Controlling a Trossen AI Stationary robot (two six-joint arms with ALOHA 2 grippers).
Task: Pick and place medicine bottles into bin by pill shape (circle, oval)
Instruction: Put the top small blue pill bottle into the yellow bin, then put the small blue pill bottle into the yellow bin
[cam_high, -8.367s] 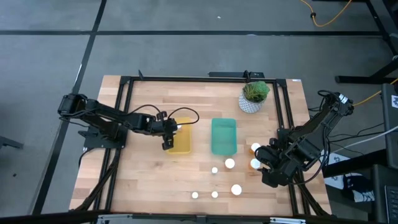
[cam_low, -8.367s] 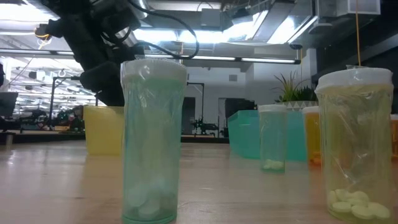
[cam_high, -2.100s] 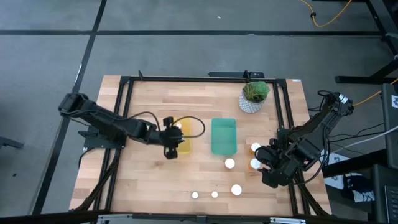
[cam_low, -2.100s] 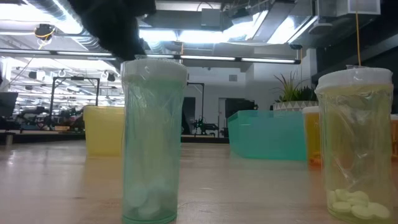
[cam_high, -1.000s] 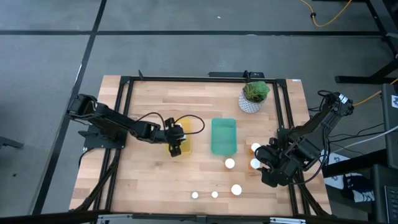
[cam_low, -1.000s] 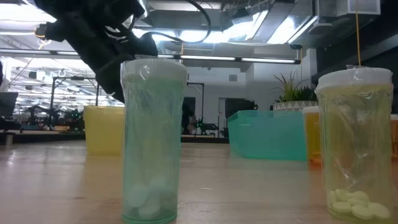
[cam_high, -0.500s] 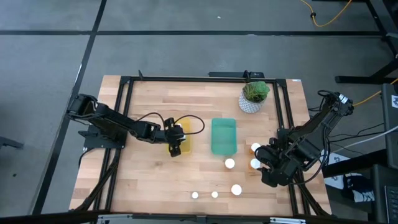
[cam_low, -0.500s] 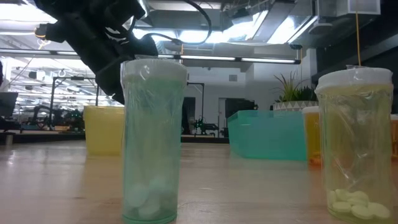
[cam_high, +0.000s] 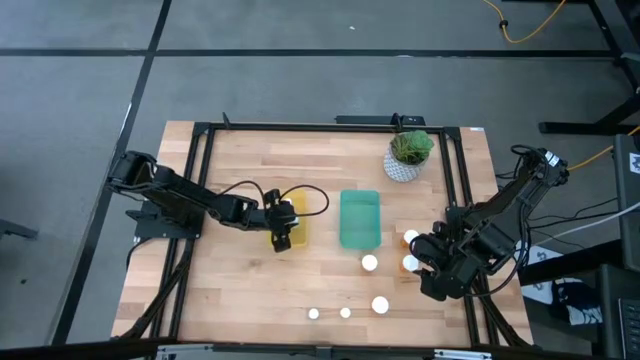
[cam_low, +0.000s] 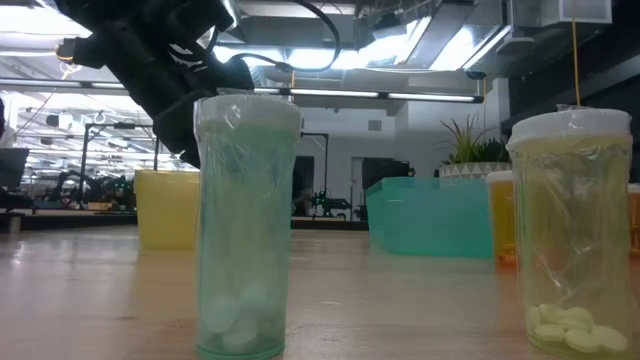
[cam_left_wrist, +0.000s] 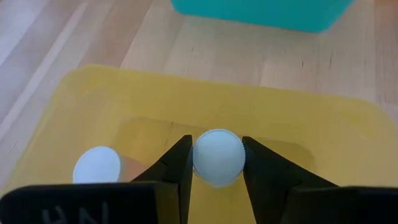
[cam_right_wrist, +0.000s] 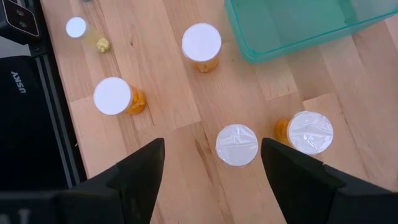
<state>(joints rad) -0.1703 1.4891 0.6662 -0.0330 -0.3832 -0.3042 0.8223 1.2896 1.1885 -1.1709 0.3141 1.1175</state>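
My left gripper (cam_high: 281, 228) is over the yellow bin (cam_high: 298, 236), shut on a small medicine bottle with a white cap (cam_left_wrist: 217, 157). A second white-capped bottle (cam_left_wrist: 97, 165) stands in the yellow bin (cam_left_wrist: 298, 130). The green bin (cam_high: 360, 220) lies to its right. Several more bottles stand on the table, among them one (cam_high: 369, 263) near the green bin and three (cam_high: 345, 313) by the near edge. My right gripper (cam_high: 430, 272) is open and empty at the table's right, above white-capped bottles (cam_right_wrist: 237, 144). My left gripper pinches the small bottle between its two fingers (cam_left_wrist: 180, 163), by the white cap (cam_left_wrist: 217, 144). The fingers come from above, pointing down. The bottle stands upright inside the yellow bin's walls; whether its base rests on the bin's floor is hidden.
A white pot with a green plant (cam_high: 408, 155) stands at the far right. Orange-bodied bottles (cam_right_wrist: 113, 96) stand close to my right gripper. In the low view a greenish bottle (cam_low: 247, 225) and a yellowish bottle (cam_low: 572, 240) stand near the camera. Bare wood lies at the near left.
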